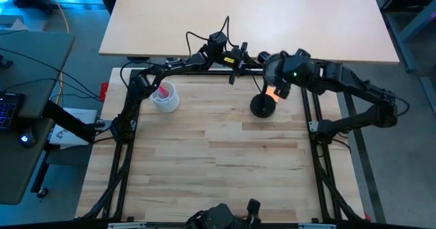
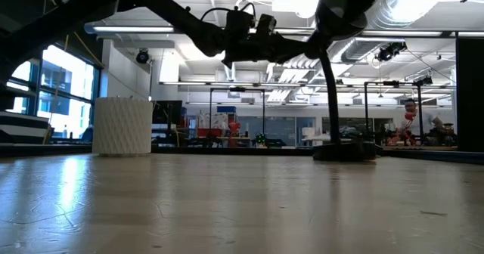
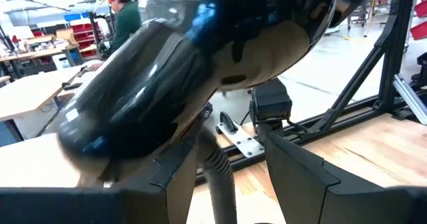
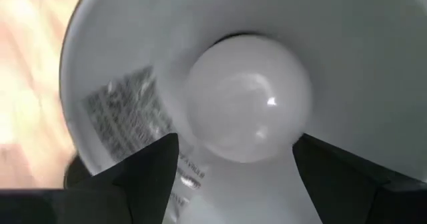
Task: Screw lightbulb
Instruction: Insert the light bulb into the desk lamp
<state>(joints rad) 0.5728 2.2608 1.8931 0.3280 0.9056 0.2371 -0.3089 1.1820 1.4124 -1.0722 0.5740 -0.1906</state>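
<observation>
Cup: white ribbed cup point(image 1: 165, 98) on the tabletop point(image 1: 225, 168), left of the lamp, pink items inside.
Left gripper: left gripper point(image 3: 230, 184) fingers spread around the black lamp point(image 1: 263, 105) neck, not visibly clamped.
Lightbulb: lightbulb point(image 4: 248, 97), frosted white and round, sits inside the lamp's white shade point(image 4: 373, 64); screw base hidden.
Right gripper: right gripper point(image 4: 233, 159) at the shade mouth, fingers released either side of the bulb, apparently not gripping.

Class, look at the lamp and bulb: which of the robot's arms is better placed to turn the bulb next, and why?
The right. Its right gripper brackets the lightbulb inside the lamp shade; the left gripper is at the shade's outside, on the lamp neck.
</observation>
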